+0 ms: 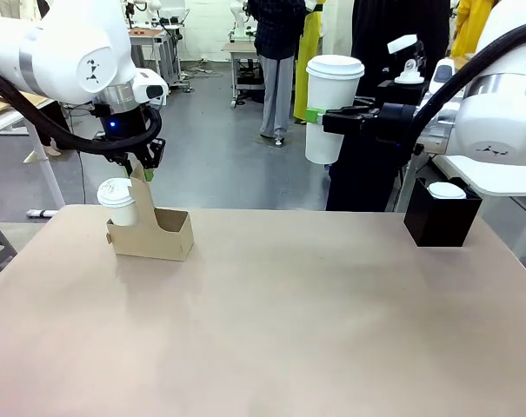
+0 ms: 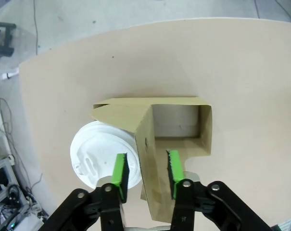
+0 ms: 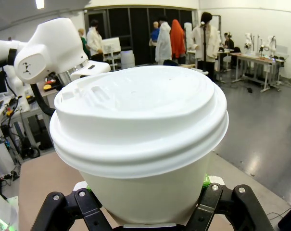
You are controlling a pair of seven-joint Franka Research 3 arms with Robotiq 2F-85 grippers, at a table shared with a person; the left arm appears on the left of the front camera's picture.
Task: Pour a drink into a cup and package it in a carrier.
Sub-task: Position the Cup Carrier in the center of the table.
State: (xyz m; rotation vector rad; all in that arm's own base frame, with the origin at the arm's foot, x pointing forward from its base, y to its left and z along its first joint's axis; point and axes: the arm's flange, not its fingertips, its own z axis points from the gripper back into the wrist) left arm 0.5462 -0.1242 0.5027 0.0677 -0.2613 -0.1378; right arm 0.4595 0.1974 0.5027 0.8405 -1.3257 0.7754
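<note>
As R jaws grip cup [image 1: 334, 95], carrier [image 1: 171, 236] on tbl [image 1: 315, 313]

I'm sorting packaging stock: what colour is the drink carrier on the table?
The carrier is plain brown cardboard, which shows best in the left wrist view.

The brown cardboard carrier [image 1: 163, 239] stands at the bench's [image 1: 289, 330] left, handle [image 1: 143, 204] upright, a lidded white cup [image 1: 116, 198] in one slot. A second lidded cup [image 1: 332, 95] hangs upright in the air, well to its right.
</note>
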